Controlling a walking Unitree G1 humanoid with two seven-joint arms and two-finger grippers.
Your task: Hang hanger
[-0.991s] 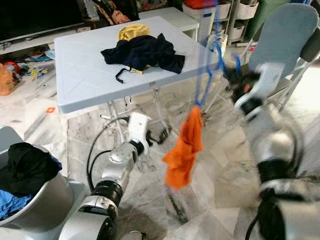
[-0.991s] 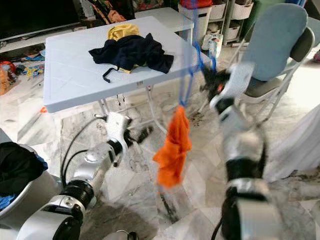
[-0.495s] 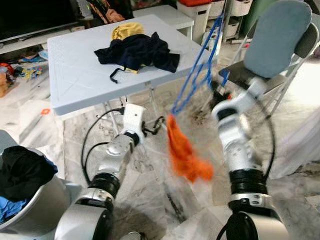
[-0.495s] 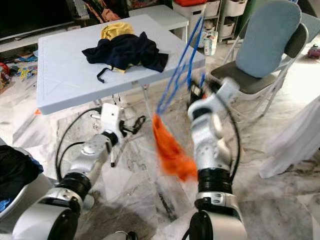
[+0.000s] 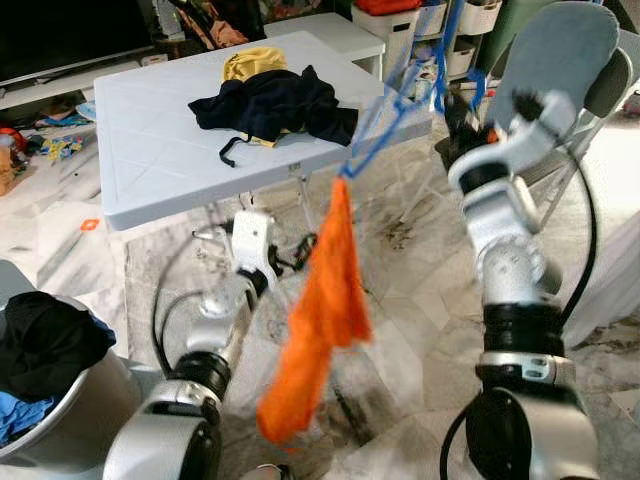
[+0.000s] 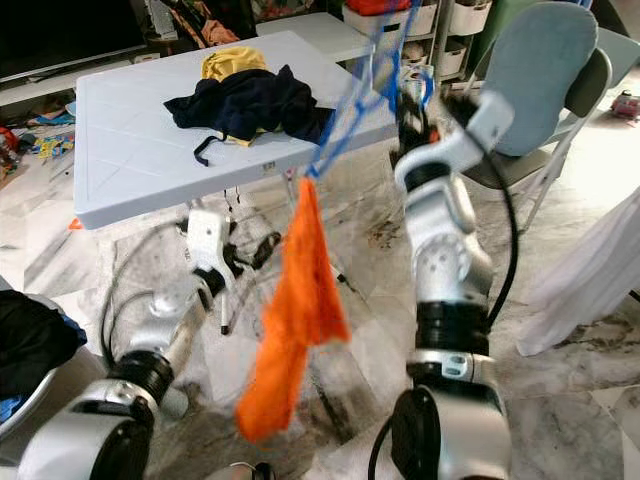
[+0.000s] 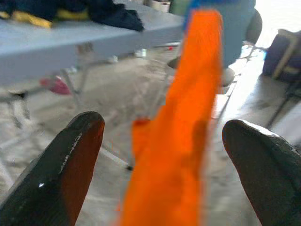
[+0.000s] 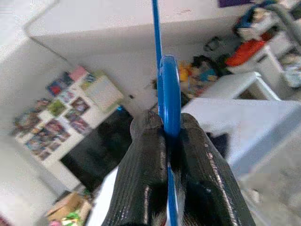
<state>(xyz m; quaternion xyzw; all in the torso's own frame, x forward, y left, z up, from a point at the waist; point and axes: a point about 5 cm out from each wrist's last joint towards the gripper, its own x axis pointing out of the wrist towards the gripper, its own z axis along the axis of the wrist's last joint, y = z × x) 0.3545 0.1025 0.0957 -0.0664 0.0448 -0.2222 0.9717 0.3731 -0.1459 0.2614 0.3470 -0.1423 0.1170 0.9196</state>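
— Hanger (image 5: 400,105) status: where do we have it?

— Raised at right, past the bench (image 5: 170,150) edge, with our right end effector (image 8: 164,141) clamped tight on its blue frame. An orange cloth (image 5: 320,320) dangles from its low corner, between the spread fingers of our left end effector (image 7: 160,155), which holds nothing.

— Risk?

— We judge a quick swing could slide that cloth off onto the floor.

— Containers?

— Near left, a grey basket (image 5: 90,410) holds black and blue clothes.

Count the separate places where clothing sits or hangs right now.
3: orange garment hanging from the blue hanger, a dark and yellow heap on the white table, and clothes in the grey basket. More may lie underneath.
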